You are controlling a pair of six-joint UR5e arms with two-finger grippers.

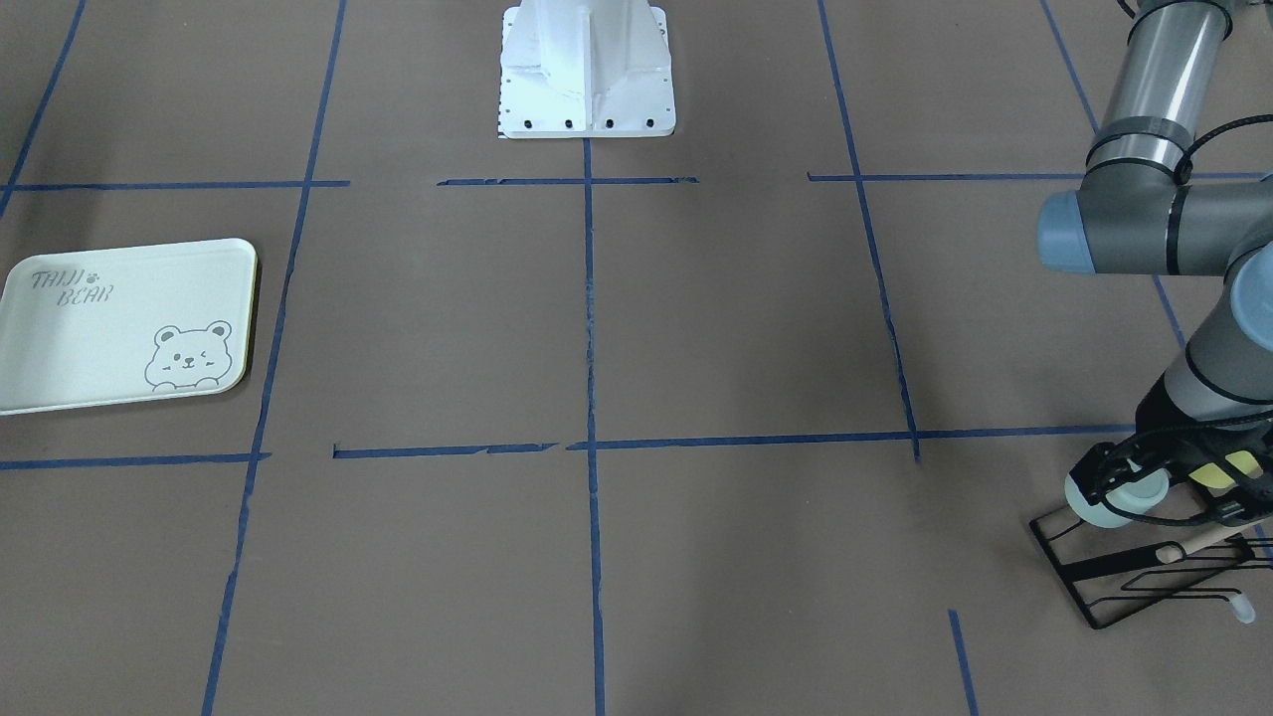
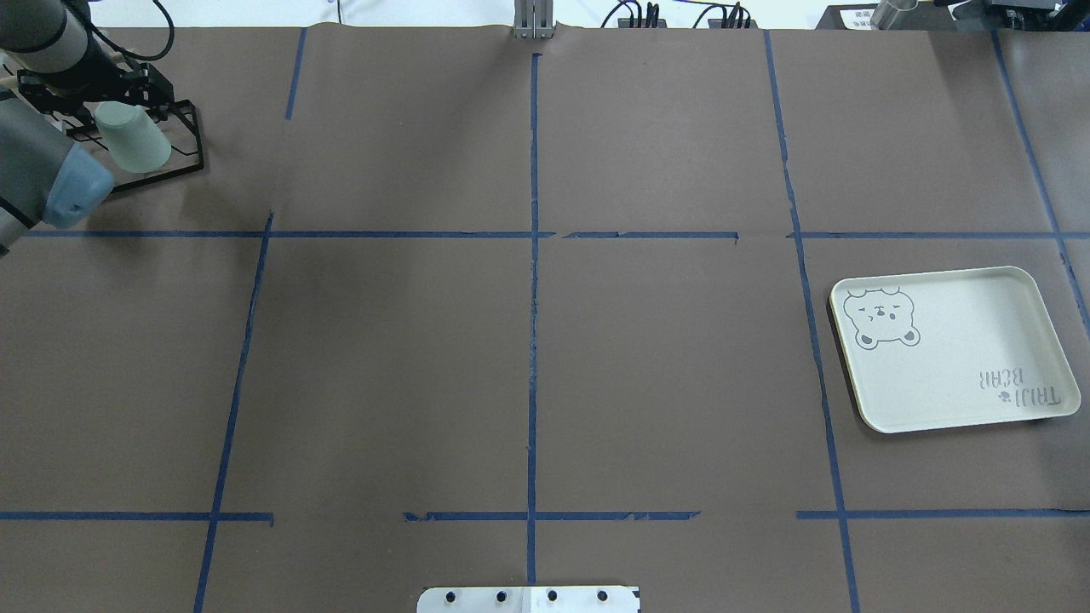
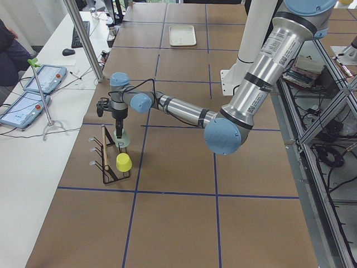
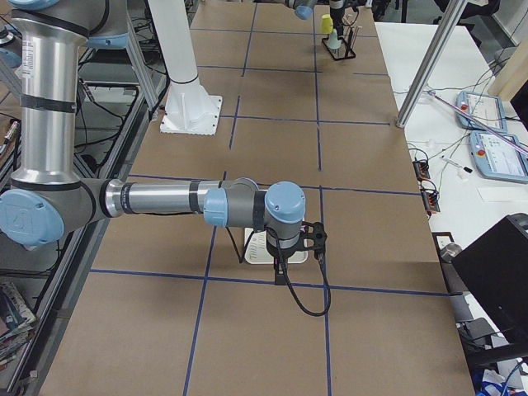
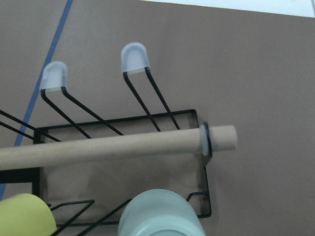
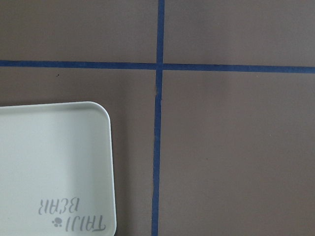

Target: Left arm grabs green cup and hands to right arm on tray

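Note:
The green cup (image 1: 1114, 500) hangs tilted on a black wire rack (image 1: 1124, 587) at the table's far left corner. It also shows in the overhead view (image 2: 132, 136) and at the bottom of the left wrist view (image 5: 160, 214). My left gripper (image 1: 1119, 479) is down at the cup with its black fingers beside it; I cannot tell whether they press on it. The tray (image 2: 954, 358) lies flat and bare on the right side. My right gripper (image 4: 282, 268) hovers over the tray (image 6: 49, 157), and I cannot tell its state.
A pale yellow cup (image 1: 1228, 469) sits on the same rack beside the green one, also in the left wrist view (image 5: 24, 216). The rack has a wooden dowel (image 5: 113, 147) and capped wire prongs. The white robot base (image 1: 587, 70) stands at the table's middle edge.

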